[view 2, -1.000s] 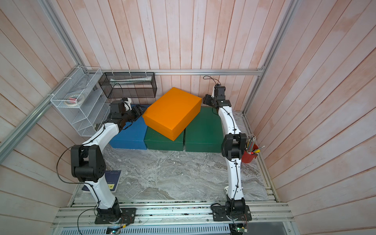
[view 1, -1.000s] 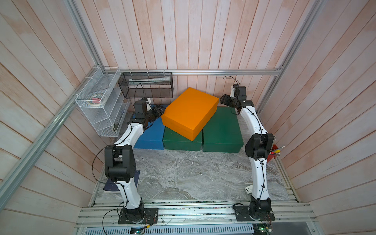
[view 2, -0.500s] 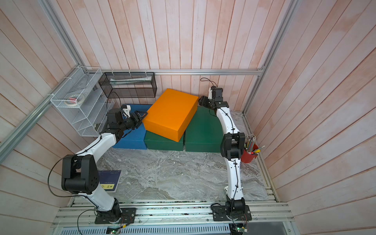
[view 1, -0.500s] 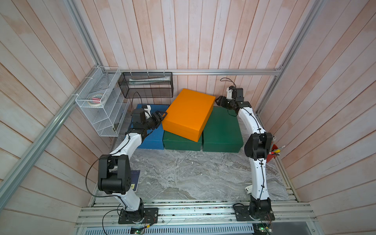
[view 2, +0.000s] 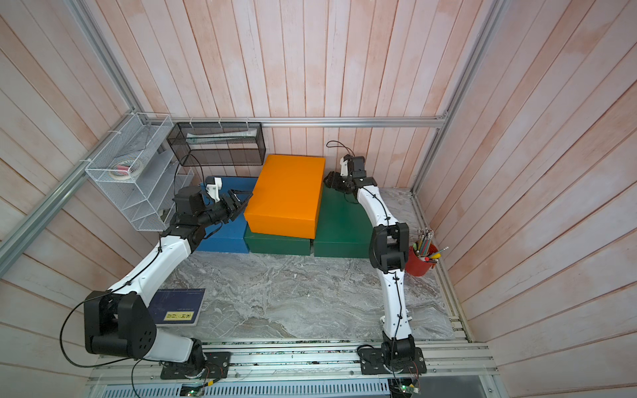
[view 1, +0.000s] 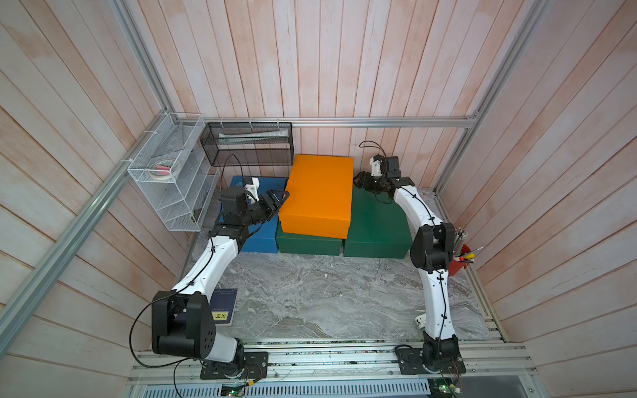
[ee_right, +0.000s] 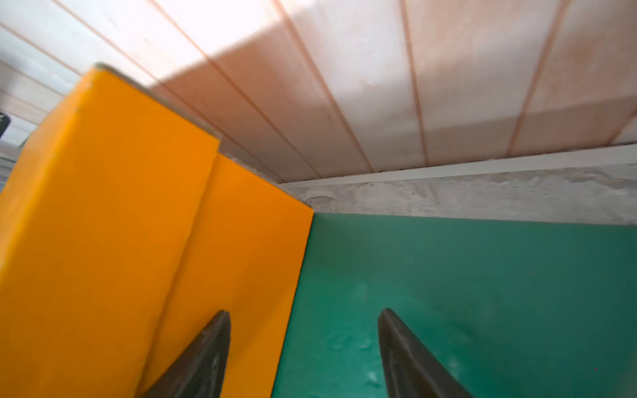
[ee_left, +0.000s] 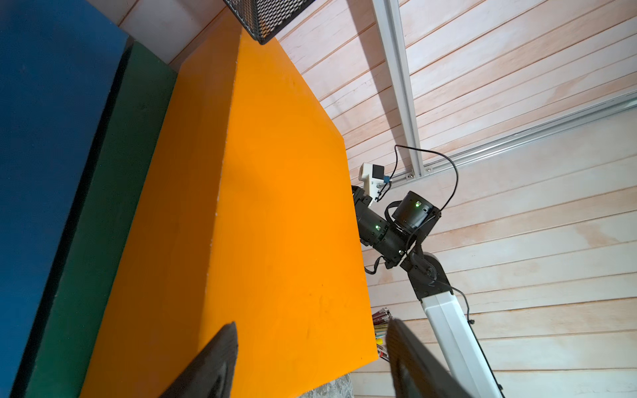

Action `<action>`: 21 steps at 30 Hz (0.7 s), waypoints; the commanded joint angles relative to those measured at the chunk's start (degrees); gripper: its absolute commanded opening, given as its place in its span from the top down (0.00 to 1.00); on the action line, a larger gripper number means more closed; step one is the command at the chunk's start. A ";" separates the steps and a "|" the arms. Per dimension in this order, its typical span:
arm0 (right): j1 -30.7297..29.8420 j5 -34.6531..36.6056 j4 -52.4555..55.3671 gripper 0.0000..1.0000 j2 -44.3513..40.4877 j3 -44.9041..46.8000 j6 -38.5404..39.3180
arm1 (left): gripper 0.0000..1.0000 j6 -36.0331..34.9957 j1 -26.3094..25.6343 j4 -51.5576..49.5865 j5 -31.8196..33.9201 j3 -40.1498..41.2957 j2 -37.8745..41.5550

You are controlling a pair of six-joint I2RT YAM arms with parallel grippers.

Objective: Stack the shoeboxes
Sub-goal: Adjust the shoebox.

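The orange shoebox (view 1: 317, 194) (view 2: 286, 196) lies flat on the middle dark green shoebox (view 1: 308, 243), roughly in line with it. To its left stands the blue shoebox (view 1: 262, 237), to its right the second green shoebox (view 1: 375, 224). My left gripper (view 1: 279, 200) (ee_left: 310, 325) is open at the orange box's left edge, one finger over the lid. At the orange box's far right corner, above the right green box (ee_right: 448, 293), my right gripper (view 1: 358, 181) (ee_right: 303, 312) is open. One of its fingers is in front of the orange side (ee_right: 120, 241).
A black wire-mesh basket (view 1: 248, 144) hangs on the back wall just above the boxes. A white wire rack (view 1: 172, 179) is on the left wall. A red pencil cup (view 1: 460, 262) stands by the right arm, and a dark notebook (view 1: 224, 306) lies front left.
The orange box has turned from a skewed, tilted pose to lie square on the middle green box. My left gripper came forward along its left side; my right gripper followed it leftward.
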State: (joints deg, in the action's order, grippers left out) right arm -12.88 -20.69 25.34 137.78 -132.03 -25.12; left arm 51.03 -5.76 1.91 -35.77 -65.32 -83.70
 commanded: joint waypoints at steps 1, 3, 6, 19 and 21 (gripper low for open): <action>-1.07 -1.24 0.31 0.31 -2.62 -0.18 0.24 | 0.28 -1.83 0.64 -3.52 1.65 3.34 0.47; -1.34 -1.29 0.77 0.31 -2.81 0.24 0.32 | 0.29 -1.76 1.03 -3.50 2.09 4.76 0.80; -1.83 -1.15 0.61 0.31 -3.29 1.46 0.60 | 0.28 -1.94 1.93 -3.59 2.28 6.00 1.50; -3.58 -0.23 1.65 0.31 -2.81 1.04 0.85 | 0.28 -6.07 6.19 -9.38 4.56 2.45 3.21; -4.10 -0.07 1.64 0.31 -3.31 1.85 1.00 | 0.28 -5.77 7.10 -8.62 3.82 2.69 2.38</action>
State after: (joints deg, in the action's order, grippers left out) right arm -15.57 -20.86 25.65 137.03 -131.02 -25.04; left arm 46.94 0.21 -5.63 -32.53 -61.21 -81.19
